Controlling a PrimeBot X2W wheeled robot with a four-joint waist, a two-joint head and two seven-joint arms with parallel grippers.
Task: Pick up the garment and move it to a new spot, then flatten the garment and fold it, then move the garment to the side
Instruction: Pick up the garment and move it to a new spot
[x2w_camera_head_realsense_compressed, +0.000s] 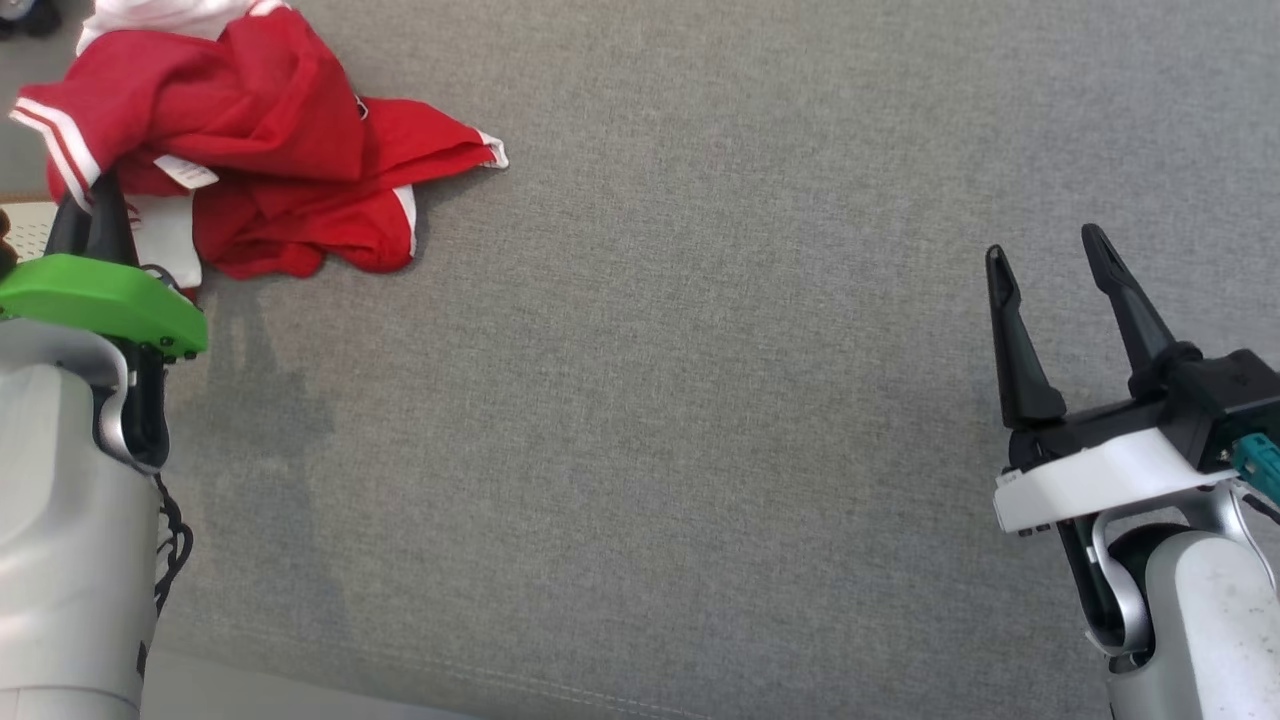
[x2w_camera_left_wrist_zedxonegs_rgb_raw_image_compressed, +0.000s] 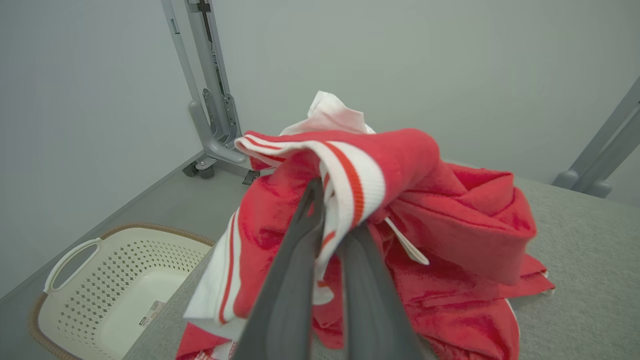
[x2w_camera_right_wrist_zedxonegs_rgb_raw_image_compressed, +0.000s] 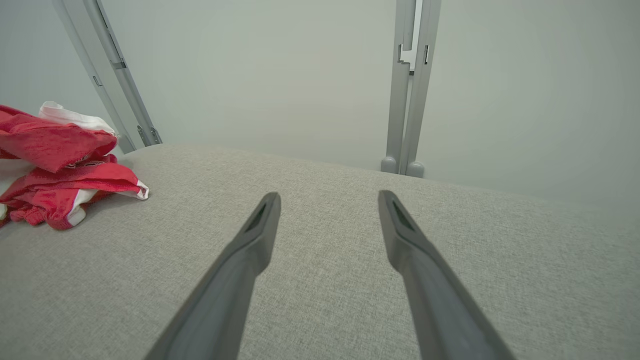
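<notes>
Table: grey woven cloth top (x2w_camera_head_realsense_compressed: 700, 420) with a stitched seam along the near edge.
Garment: a red top with white trim and striped cuffs (x2w_camera_head_realsense_compressed: 270, 150), bunched in a heap at the far left of the table. One red flap with a white hem spreads right, flat on the cloth.
Garment, detail: a white label (x2w_camera_head_realsense_compressed: 185, 172) shows on the near side of the heap. Plain white cloth sits at the far end of the pile.
Left end effector: (x2w_camera_head_realsense_compressed: 95, 215) at the near left edge of the heap, its tips tucked under a red fold, with a green cover just behind them.
Left end effector, state: clenched on the garment. In the left wrist view both fingers (x2w_camera_left_wrist_zedxonegs_rgb_raw_image_compressed: 300, 260) stand close together with a white-and-red striped band pinched between them. The pinched part stands higher than the rest of the heap.
Right end effector: (x2w_camera_head_realsense_compressed: 1045, 250) over the table at the near right, well apart from the garment.
Right end effector, state: released, with the fingers spread and only grey cloth seen between them in the right wrist view.
Basket: cream, perforated, with a brown woven rim (x2w_camera_left_wrist_zedxonegs_rgb_raw_image_compressed: 125, 265). It stands on the floor beside the table's left edge and has a sticker on its bottom.
Background: grey metal posts (x2w_camera_right_wrist_zedxonegs_rgb_raw_image_compressed: 410, 100) rise past the far edge of the table, against a pale wall.
</notes>
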